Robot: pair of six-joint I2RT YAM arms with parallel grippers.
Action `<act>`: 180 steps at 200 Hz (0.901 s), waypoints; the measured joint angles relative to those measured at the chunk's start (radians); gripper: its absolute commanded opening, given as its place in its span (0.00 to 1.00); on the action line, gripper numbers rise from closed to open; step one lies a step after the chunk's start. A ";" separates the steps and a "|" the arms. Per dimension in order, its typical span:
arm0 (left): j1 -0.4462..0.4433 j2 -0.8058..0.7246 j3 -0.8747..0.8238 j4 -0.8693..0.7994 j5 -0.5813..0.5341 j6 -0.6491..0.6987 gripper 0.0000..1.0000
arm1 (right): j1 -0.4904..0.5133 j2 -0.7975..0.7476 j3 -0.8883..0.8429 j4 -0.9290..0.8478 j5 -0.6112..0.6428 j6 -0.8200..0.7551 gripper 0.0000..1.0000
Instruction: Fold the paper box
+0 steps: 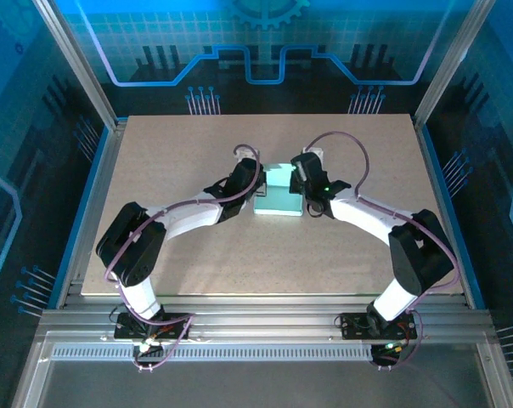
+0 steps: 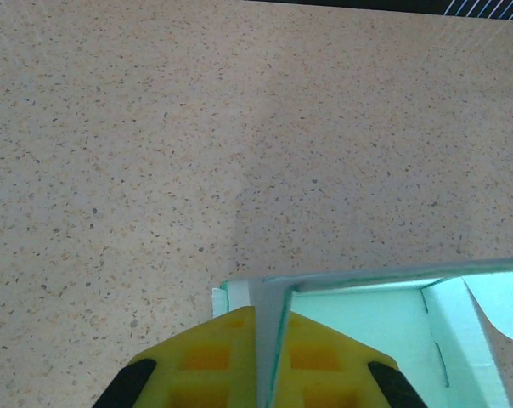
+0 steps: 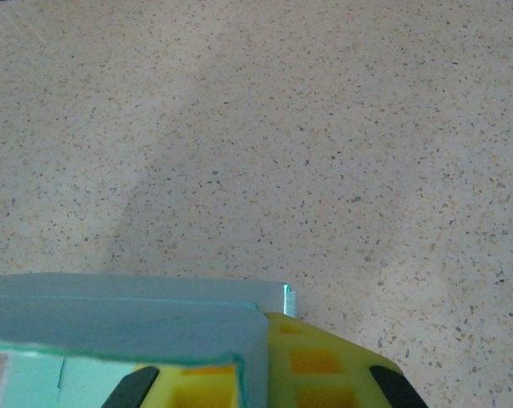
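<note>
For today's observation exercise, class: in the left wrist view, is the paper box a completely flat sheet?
No, the paper box has an upright wall pinched between the yellow fingers of the left gripper.

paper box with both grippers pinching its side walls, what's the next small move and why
Probably tip both pinched walls slightly inward to set their creases before letting go. The left gripper is shut on the paper box's left wall and the right gripper on its right wall. Both walls stand raised off the table, but thin card would likely spring flat.
</note>
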State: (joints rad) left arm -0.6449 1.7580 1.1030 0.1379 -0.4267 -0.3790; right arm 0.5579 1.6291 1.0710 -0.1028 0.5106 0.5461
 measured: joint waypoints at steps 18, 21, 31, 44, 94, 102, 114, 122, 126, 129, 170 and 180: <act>-0.009 -0.001 -0.044 0.062 -0.019 -0.001 0.00 | 0.014 0.002 -0.016 0.009 0.021 0.005 0.00; -0.010 -0.002 -0.049 0.073 -0.023 -0.001 0.00 | 0.017 0.002 -0.018 0.012 0.024 0.006 0.00; -0.014 -0.008 -0.070 0.100 -0.033 0.000 0.00 | 0.022 0.002 -0.026 0.023 0.033 0.009 0.00; -0.018 -0.018 -0.098 0.132 -0.046 0.001 0.00 | 0.028 0.002 -0.035 0.045 0.039 0.009 0.00; -0.024 -0.033 -0.166 0.218 -0.081 0.014 0.00 | 0.057 0.002 -0.107 0.169 0.062 -0.009 0.00; -0.026 -0.034 -0.174 0.230 -0.087 0.015 0.00 | 0.060 0.002 -0.117 0.188 0.067 -0.014 0.00; -0.029 -0.036 -0.187 0.249 -0.094 0.019 0.00 | 0.064 0.002 -0.138 0.224 0.077 -0.022 0.00; -0.032 -0.037 -0.195 0.259 -0.098 0.022 0.00 | 0.068 0.000 -0.153 0.248 0.084 -0.026 0.00; -0.034 -0.038 -0.199 0.264 -0.101 0.023 0.00 | 0.070 0.000 -0.158 0.257 0.086 -0.026 0.00; -0.035 -0.039 -0.201 0.267 -0.101 0.023 0.00 | 0.071 -0.001 -0.162 0.263 0.089 -0.028 0.00; -0.052 -0.045 -0.258 0.351 -0.120 0.049 0.00 | 0.088 -0.011 -0.235 0.373 0.111 -0.042 0.00; -0.058 -0.045 -0.271 0.372 -0.128 0.058 0.00 | 0.092 -0.013 -0.251 0.396 0.118 -0.048 0.00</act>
State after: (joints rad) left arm -0.7025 1.7134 0.8318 0.5095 -0.5545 -0.3210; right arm 0.6502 1.6157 0.8204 0.2928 0.6289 0.4976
